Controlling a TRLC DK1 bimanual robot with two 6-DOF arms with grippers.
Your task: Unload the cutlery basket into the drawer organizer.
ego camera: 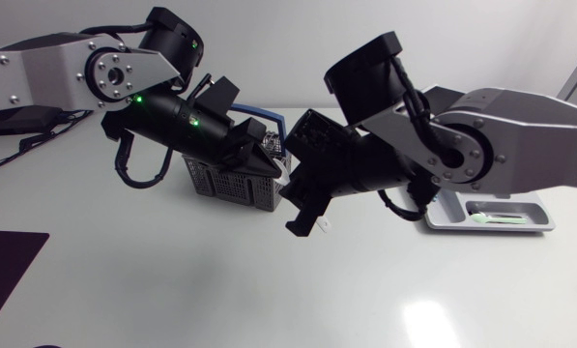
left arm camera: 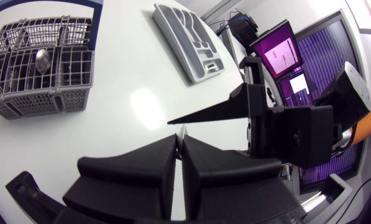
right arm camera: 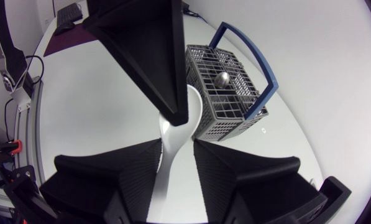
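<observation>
The two arms met above the middle of the white counter (ego camera: 172, 280), the left one entering from the left edge of the frame and the right one from the right edge. The left gripper (ego camera: 265, 164) hung over the grey cutlery basket (ego camera: 216, 184), just left of centre. Its fingers were pressed together on the bowl end of a white spoon (right arm camera: 186, 115), which the left wrist view showed only as a thin white sliver between them. The right gripper (ego camera: 303, 211) sat just beside it, lower and to the right. Its fingers were spread, with the spoon's handle running down between them. The handle lay against one finger, and a strip of counter showed between it and the other. In the head view a short white end of the spoon stuck out below the right gripper. The basket stood on the counter ahead of both grippers, with its blue handle (right arm camera: 260, 62) raised. The rounded end of a metal spoon (right arm camera: 222, 79) stood up in one of its middle compartments. The grey drawer organizer (ego camera: 443, 215) lay flat at the right of the frame, partly under the right arm and well apart from the basket. A green piece (ego camera: 496, 217) lay in one of its long slots. A dark mat (ego camera: 3, 266) lay at the lower left edge of the frame.
</observation>
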